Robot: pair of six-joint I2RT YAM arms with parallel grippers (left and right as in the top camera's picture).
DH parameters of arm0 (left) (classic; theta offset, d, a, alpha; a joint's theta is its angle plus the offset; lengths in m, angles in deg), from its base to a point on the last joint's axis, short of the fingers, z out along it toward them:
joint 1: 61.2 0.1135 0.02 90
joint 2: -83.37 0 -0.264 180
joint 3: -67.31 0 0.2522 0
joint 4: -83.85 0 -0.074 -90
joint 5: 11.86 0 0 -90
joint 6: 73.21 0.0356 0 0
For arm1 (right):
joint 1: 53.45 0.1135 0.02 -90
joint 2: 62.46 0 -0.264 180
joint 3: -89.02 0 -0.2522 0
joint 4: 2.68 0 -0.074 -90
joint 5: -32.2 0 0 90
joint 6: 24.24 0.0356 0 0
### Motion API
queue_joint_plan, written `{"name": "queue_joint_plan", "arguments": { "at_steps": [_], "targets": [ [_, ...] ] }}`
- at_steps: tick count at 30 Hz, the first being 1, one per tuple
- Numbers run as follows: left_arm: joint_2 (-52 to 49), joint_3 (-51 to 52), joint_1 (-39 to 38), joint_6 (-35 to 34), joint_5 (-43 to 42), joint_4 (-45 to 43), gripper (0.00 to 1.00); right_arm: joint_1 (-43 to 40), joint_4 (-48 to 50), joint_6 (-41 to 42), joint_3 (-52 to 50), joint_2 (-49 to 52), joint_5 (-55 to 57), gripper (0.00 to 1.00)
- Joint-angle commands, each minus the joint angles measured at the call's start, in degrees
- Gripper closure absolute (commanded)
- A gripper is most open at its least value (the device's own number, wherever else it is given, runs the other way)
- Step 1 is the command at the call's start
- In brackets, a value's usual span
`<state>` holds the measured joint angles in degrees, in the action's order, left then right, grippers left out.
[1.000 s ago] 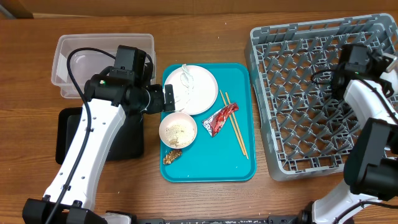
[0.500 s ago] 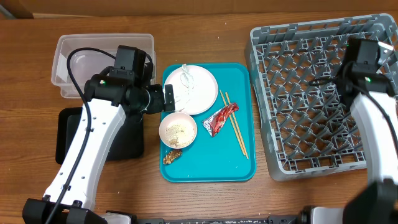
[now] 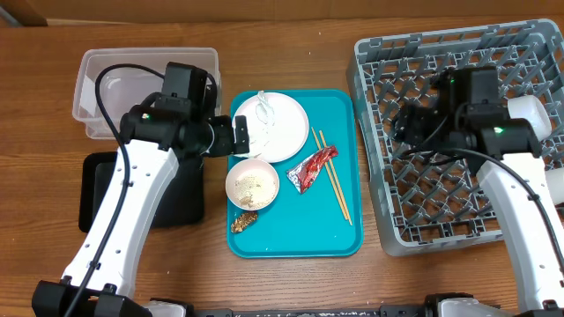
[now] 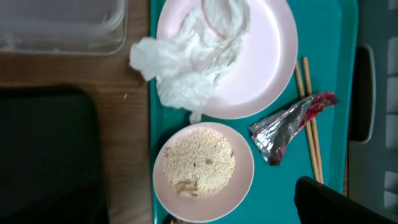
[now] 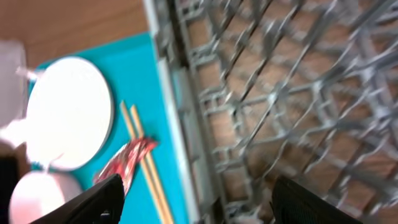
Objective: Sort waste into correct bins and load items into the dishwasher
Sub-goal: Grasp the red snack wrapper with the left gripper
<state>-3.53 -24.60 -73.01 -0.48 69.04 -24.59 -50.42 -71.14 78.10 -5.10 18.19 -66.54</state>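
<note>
On the teal tray [image 3: 335,233], a round pinkish-white plate [image 3: 286,119] is seen with a crumpled white paper napkin [image 4: 186,56] flopped over its left edge. Just below it sits a small round bowl [image 3: 252,183] dusted with grainy rice, with a brown lump [image 3: 243,222] right under it. A shiny, crinkly red wrapper [image 3: 311,167] is laid against the thin wooden chopsticks [image 3: 333,180]. The left gripper [image 3: 240,136] is held spread wide by the plate's left rim, with nothing gripped. The right gripper [image 5: 205,205] is parted and empty too, over the grey pegged rack [image 3: 441,211]. The clear rounded tub [image 3: 145,62] and black tray [image 3: 97,189] are parked off to the left.
</note>
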Motion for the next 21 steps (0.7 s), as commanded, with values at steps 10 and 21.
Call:
{"name": "queue_joint_plan", "arguments": {
  "at_steps": [10, 21],
  "targets": [
    [-5.27, -0.74, -13.20, 7.08, 1.03, -7.06, 0.01, -5.86, -8.52, 1.44, 0.76, -0.26, 4.61, 0.06],
    [-18.84, -0.74, -21.49, 11.04, 1.68, -14.16, 0.12, -6.43, -9.09, 1.44, 0.76, -0.26, 3.93, 0.05]
  ]
}}
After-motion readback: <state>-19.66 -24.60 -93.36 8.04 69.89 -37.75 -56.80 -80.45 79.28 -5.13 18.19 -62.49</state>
